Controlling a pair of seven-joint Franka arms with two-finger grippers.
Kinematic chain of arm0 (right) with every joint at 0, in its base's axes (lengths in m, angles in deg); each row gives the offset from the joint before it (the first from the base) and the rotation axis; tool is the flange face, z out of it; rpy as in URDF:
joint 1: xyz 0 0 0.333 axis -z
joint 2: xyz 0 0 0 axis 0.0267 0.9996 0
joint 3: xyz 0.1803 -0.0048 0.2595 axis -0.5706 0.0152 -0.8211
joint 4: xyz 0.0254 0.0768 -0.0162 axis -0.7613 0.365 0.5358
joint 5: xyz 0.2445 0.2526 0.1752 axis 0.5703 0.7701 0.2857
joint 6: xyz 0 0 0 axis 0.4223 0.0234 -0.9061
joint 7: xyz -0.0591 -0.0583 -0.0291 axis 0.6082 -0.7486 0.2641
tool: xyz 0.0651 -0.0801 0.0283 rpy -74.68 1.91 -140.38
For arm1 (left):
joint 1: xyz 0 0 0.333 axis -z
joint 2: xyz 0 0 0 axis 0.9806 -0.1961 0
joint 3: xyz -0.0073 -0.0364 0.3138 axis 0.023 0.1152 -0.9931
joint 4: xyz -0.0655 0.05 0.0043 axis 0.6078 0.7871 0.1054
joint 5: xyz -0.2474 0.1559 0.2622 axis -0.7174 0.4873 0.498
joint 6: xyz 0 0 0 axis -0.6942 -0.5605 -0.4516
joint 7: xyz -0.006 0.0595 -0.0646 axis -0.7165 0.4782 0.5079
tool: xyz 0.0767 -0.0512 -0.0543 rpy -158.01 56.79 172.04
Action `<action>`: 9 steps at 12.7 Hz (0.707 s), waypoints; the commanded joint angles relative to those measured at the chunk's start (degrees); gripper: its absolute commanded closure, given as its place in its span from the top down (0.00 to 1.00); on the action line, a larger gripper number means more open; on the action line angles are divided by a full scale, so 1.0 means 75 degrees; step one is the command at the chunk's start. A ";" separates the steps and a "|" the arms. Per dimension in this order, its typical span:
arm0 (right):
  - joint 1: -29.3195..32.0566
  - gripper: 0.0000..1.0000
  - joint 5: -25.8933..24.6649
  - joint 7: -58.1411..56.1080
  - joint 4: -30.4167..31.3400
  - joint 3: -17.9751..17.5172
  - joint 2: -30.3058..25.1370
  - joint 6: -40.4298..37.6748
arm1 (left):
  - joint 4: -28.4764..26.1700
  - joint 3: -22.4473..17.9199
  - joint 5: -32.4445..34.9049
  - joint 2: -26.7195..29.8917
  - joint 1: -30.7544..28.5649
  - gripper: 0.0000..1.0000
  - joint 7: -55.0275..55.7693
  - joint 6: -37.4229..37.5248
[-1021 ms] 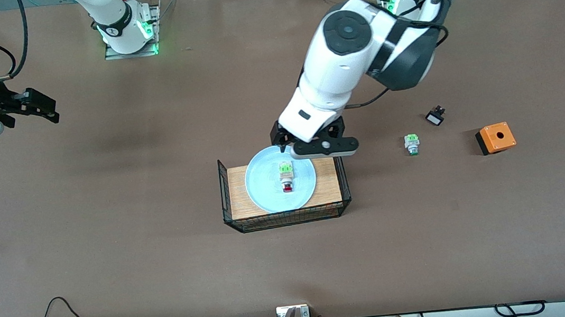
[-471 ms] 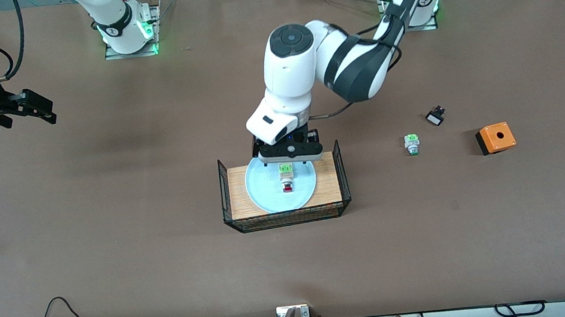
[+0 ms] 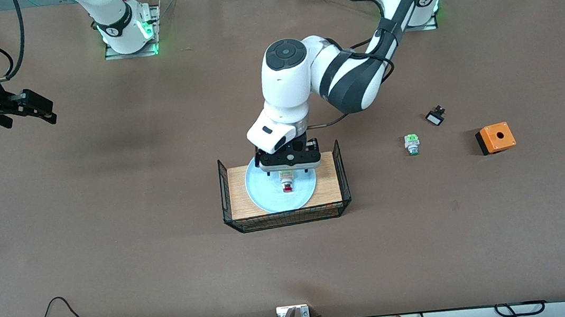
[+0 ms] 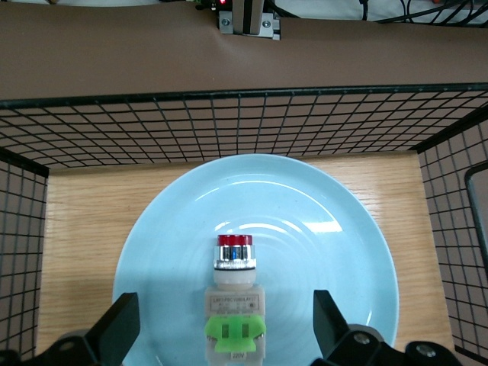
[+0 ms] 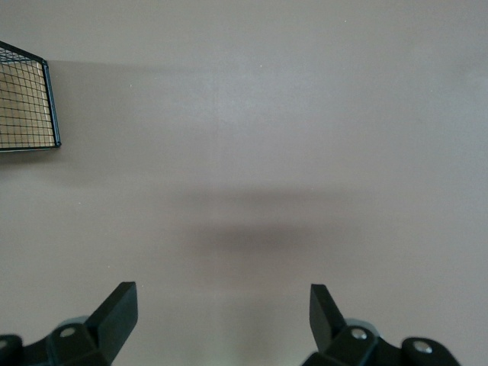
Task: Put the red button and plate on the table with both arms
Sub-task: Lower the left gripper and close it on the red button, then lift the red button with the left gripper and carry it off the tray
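The red button lies on the pale blue plate, which sits on the wood top of the black wire rack mid-table. In the left wrist view the red button lies on the plate, red cap away from the gripper, green-and-white block below the open fingers. My left gripper is open well above the plate, its fingers apart over the button's block, not touching it. My right gripper is open and empty, held up over the bare table at the right arm's end.
A green-capped button, a small black-and-white switch and an orange box with a hole lie toward the left arm's end. The rack has raised wire walls around the plate. Its corner shows in the right wrist view.
My left arm has swung over the rack and come down, so its open gripper now is well above the red button. The right arm has barely moved.
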 commanded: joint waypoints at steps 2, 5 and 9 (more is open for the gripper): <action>0.0078 1.00 -0.0069 -0.0044 -0.0007 -0.0050 -0.0002 0.0023 | 0.0230 -0.0078 0.0308 -0.0393 0.0092 1.00 0.0354 -0.0520; 0.0078 1.00 -0.0069 -0.0044 -0.0007 -0.0050 -0.0002 0.0023 | 0.0171 -0.0079 0.0703 -0.0416 0.0092 0.91 0.0354 -0.0531; 0.0078 1.00 -0.0069 -0.0056 -0.0007 -0.0050 -0.0014 0.0012 | 0.0101 -0.0055 0.0905 -0.0452 0.0080 0.71 0.0366 -0.0520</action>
